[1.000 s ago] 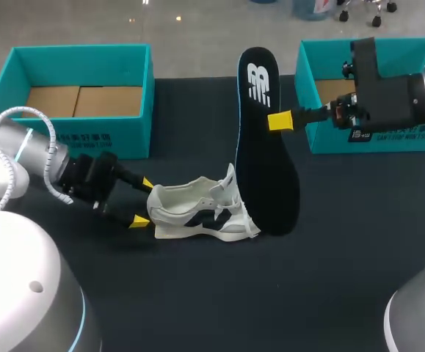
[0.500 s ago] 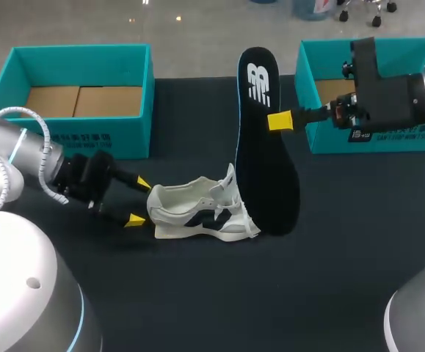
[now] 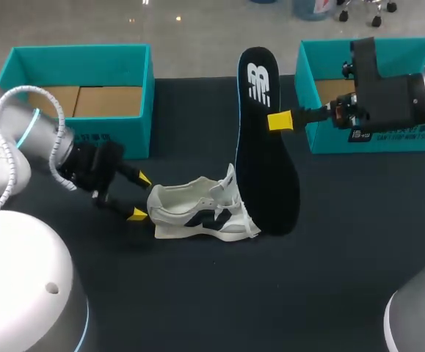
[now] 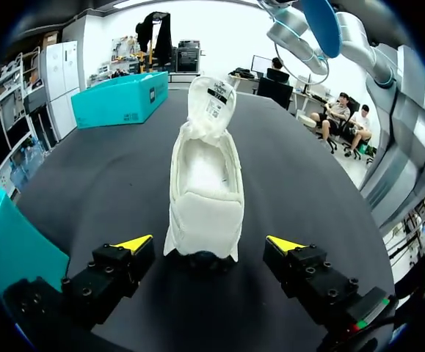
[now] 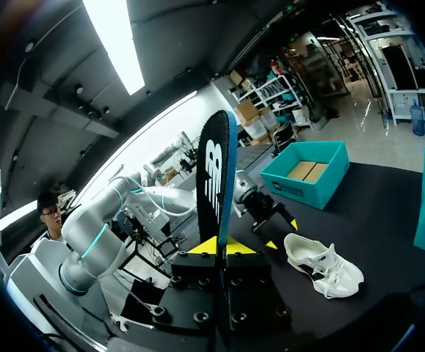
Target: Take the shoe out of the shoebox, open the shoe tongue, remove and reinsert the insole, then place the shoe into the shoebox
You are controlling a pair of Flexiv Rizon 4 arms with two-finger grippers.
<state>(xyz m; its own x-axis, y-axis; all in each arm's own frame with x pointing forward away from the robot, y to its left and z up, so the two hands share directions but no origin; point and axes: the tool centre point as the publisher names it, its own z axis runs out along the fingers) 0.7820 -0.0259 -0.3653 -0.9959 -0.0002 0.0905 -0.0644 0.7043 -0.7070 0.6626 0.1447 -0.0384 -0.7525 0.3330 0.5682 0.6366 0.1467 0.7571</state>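
Note:
A white shoe [image 3: 201, 212] with dark side marks lies on the black table [image 3: 197, 293], heel toward my left arm. My left gripper [image 3: 140, 196] stands open just behind the heel, one yellow tip on each side, touching nothing. In the left wrist view the shoe [image 4: 206, 183] runs straight ahead of the open gripper [image 4: 208, 243]. My right gripper [image 3: 280, 121] is shut on a black insole [image 3: 265, 147], held upright on edge above the shoe's toe. The right wrist view shows the insole [image 5: 213, 183] clamped between the yellow tips of the gripper [image 5: 217, 247], with the shoe [image 5: 324, 264] below.
A teal shoebox [image 3: 80, 95] with a cardboard floor stands at the back left. A second teal shoebox [image 3: 322, 139] stands at the back right, behind my right arm. Bare table lies in front of the shoe.
My left gripper has barely moved behind the shoe's heel, staying open. The right arm and insole have not moved.

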